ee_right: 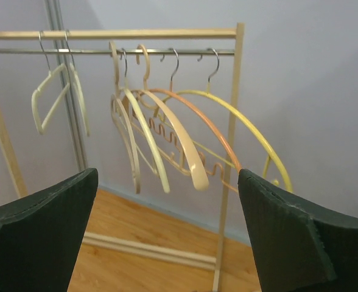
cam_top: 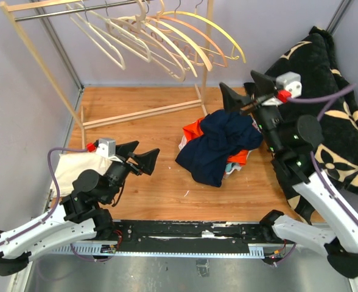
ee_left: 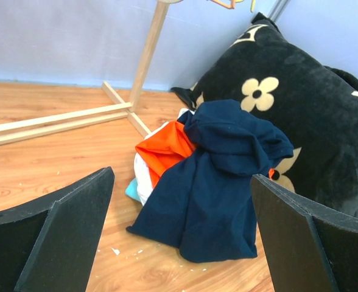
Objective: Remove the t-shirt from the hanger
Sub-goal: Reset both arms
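A navy t-shirt [cam_top: 218,146] lies crumpled on top of a clothes pile in the middle of the wooden table. It also fills the centre of the left wrist view [ee_left: 221,182]. Several bare hangers [cam_top: 167,36] hang on the wooden rack's rail at the back, and none of them carries any cloth [ee_right: 191,140]. My left gripper [cam_top: 147,149] hovers open to the left of the pile and faces it, with nothing between its fingers [ee_left: 182,176]. My right gripper [cam_top: 236,79] is raised behind the pile. It is open and empty and points at the rack [ee_right: 168,173].
An orange garment [cam_top: 194,129] and white and light blue cloth lie under the navy shirt [ee_left: 167,149]. A black blanket with beige flowers [cam_top: 331,121] is heaped at the right. A cream cloth [cam_top: 75,167] lies by the left arm. The rack's base bars [cam_top: 142,112] cross the back of the table.
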Tool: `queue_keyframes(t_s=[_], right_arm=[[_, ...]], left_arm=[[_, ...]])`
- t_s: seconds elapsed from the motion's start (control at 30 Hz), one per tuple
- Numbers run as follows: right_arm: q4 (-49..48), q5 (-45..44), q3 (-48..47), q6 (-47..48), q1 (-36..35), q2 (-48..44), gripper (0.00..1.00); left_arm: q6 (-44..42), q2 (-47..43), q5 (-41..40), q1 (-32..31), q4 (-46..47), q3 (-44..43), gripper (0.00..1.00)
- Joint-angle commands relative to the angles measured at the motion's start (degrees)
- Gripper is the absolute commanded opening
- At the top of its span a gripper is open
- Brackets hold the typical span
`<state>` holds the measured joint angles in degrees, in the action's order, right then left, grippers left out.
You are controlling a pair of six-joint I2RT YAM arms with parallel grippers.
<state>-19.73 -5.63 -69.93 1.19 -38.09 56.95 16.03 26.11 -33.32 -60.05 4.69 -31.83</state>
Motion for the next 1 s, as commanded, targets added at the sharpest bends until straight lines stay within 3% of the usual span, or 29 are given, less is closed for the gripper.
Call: queue_keyframes(t_s=[0.0,0.33,0.73,0.97], right_arm=[[10.51,-6.87,7.03,0.74,0.82,-10.16,0.98],[26.34,-15.58,25.03,-5.14,0.82,-35.67,0.98],[42.69,-15.72,31.43,-16.94,0.82,-51.76,0.98],[48.84,-15.17,28.96,-14.97,0.89,-55.95,0.98]], left_arm=[[-1.39,-0.38,-0.30,-0.39,3.79,-1.07,1.00],[-0.70,2.60,1.08,-0.40,6.80,-0.26,1.00],[3.72,-1.76,2.20,-0.37,13.89,10.27,1.00],[4.59,-5.28,2.27,-0.36,14.85,12.68,1.00]])
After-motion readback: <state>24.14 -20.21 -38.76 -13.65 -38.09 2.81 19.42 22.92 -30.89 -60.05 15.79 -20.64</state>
